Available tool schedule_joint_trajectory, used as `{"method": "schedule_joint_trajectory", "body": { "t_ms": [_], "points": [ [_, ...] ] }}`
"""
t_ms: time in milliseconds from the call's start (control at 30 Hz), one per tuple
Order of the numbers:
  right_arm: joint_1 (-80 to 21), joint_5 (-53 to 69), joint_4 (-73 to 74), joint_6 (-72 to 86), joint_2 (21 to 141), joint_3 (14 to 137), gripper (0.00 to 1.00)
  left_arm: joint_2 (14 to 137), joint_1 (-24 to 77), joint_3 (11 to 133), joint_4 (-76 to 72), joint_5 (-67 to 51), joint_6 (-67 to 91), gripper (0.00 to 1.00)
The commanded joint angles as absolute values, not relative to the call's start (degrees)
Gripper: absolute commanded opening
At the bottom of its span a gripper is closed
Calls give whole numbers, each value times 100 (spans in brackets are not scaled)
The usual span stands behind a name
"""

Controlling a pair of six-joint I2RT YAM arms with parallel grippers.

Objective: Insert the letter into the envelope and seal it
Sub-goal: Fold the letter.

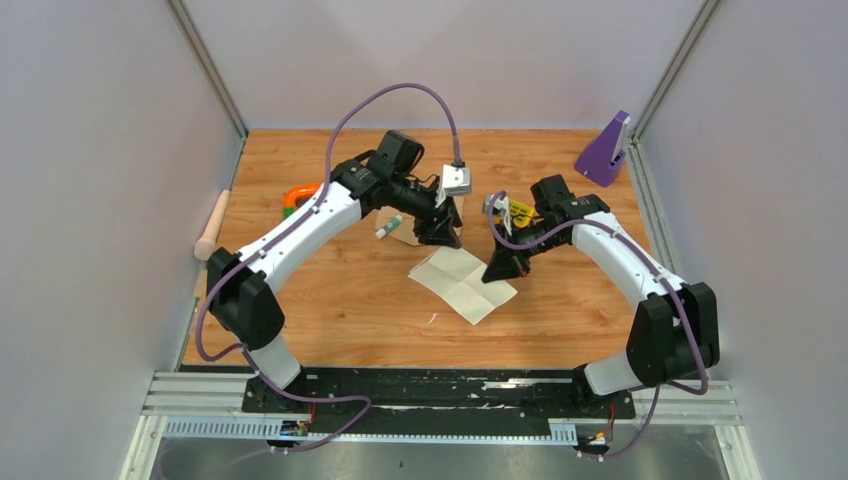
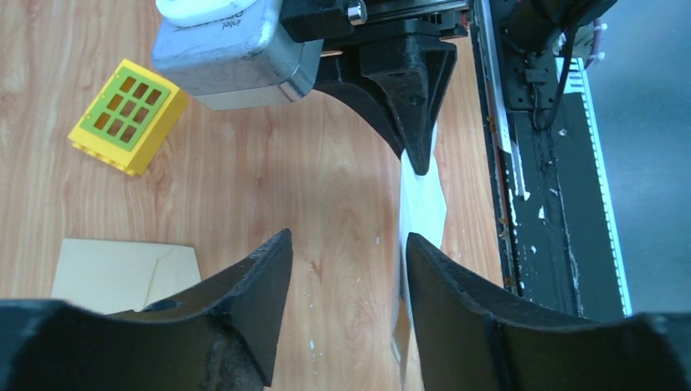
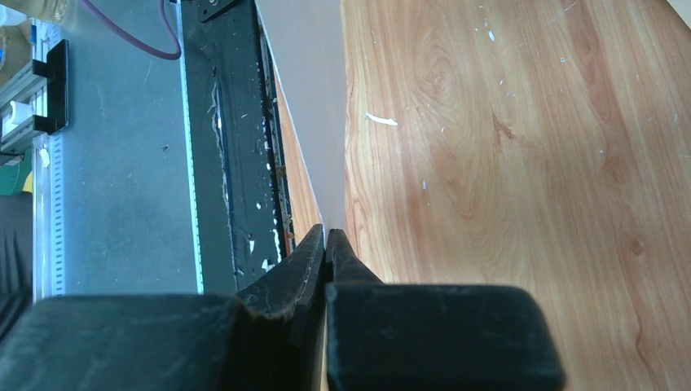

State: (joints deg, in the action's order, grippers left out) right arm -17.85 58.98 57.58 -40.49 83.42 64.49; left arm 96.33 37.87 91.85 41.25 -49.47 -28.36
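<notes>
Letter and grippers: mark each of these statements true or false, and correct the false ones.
1. The right gripper is shut on the letter. True.
2. The letter is already inside the envelope. False: the envelope lies flat on the table, and the letter is outside it.
3. The left gripper is clamped shut. False: its jaws stand apart with a clear gap.
4. A yellow block with a green grid face sits on the table. True.
</notes>
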Motion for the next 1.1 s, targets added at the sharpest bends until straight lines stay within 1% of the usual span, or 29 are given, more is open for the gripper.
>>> {"method": "schedule_joint_trajectory", "body": {
  "t_ms": [0, 33, 67, 133, 167, 200, 233, 267, 333, 400, 433, 467, 500, 533, 567, 633, 667, 700, 767, 833, 900, 933, 1000, 1067],
  "points": [
    [-1811, 5885, 5504, -4046, 8308, 6428, 0, 9680, 3842, 9512, 4583, -5221, -3177, 54],
    [-1815, 5876, 5489, -4036, 8299, 6426, 0, 9708, 3846, 9537, 4719, -5243, -3268, 52],
    [-1809, 5867, 5470, -4016, 8297, 6426, 0, 9723, 3864, 9585, 4776, -5272, -3300, 46],
    [-1803, 5833, 5434, -3985, 8292, 6425, 0, 9759, 3896, 9644, 4958, -5281, -3429, 43],
    [-1808, 5816, 5413, -3960, 8289, 6425, 0, 9785, 3908, 9669, 5100, -5277, -3542, 44],
    [-1810, 5804, 5393, -3948, 8288, 6417, 0, 9801, 3928, 9714, 5169, -5263, -3595, 49],
    [-1806, 5801, 5387, -3940, 8282, 6416, 0, 9829, 3933, 9735, 5296, -5255, -3685, 52],
    [-1806, 5794, 5381, -3931, 8280, 6416, 0, 9841, 3947, 9773, 5382, -5245, -3723, 53],
    [-1807, 5792, 5362, -3920, 8271, 6416, 0, 9883, 3961, 9789, 5458, -5220, -3796, 50],
    [-1808, 5793, 5361, -3911, 8264, 6408, 0, 9895, 3987, 9784, 5484, -5190, -3832, 41],
    [-1808, 5792, 5357, -3911, 8266, 6407, 0, 9896, 4000, 9776, 5484, -5169, -3841, 31],
    [-1804, 5792, 5350, -3911, 8266, 6407, 0, 9903, 4008, 9779, 5487, -5164, -3854, 26],
    [-1805, 5793, 5352, -3911, 8262, 6407, 0, 9908, 4030, 9786, 5490, -5149, -3856, 16],
    [-1802, 5793, 5344, -3911, 8262, 6407, 0, 9917, 4041, 9793, 5488, -5141, -3858, 11],
    [-1803, 5793, 5344, -3911, 8262, 6415, 0, 9924, 4060, 9809, 5495, -5130, -3854, 1],
    [-1804, 5792, 5321, -3903, 8243, 6424, 2, 9926, 4068, 9824, 5446, -5124, -3803, 0],
    [-1802, 5792, 5319, -3898, 8231, 6429, 6, 9919, 4069, 9821, 5358, -5124, -3730, 0],
    [-1801, 5792, 5312, -3888, 8202, 6440, 15, 9912, 4069, 9803, 5220, -5122, -3633, 0],
    [-1766, 5792, 5317, -3866, 8148, 6471, 41, 9857, 4069, 9736, 4929, -5046, -3408, 0],
    [-1677, 5765, 5316, -3826, 8077, 6509, 56, 9732, 4065, 9634, 4661, -4985, -3214, 0],
    [-1529, 5780, 5294, -3791, 7986, 6529, 70, 9588, 4034, 9486, 4332, -4962, -2981, 0],
    [-1425, 5808, 5279, -3774, 7930, 6526, 73, 9527, 3984, 9423, 4223, -4977, -2893, 0],
    [-1217, 5933, 5228, -3756, 7785, 6515, 87, 9341, 3864, 9224, 3865, -5065, -2631, 0],
    [-972, 6103, 5032, -3658, 7599, 6465, 90, 9151, 3706, 8926, 3487, -5248, -2342, 0]
  ]
}}
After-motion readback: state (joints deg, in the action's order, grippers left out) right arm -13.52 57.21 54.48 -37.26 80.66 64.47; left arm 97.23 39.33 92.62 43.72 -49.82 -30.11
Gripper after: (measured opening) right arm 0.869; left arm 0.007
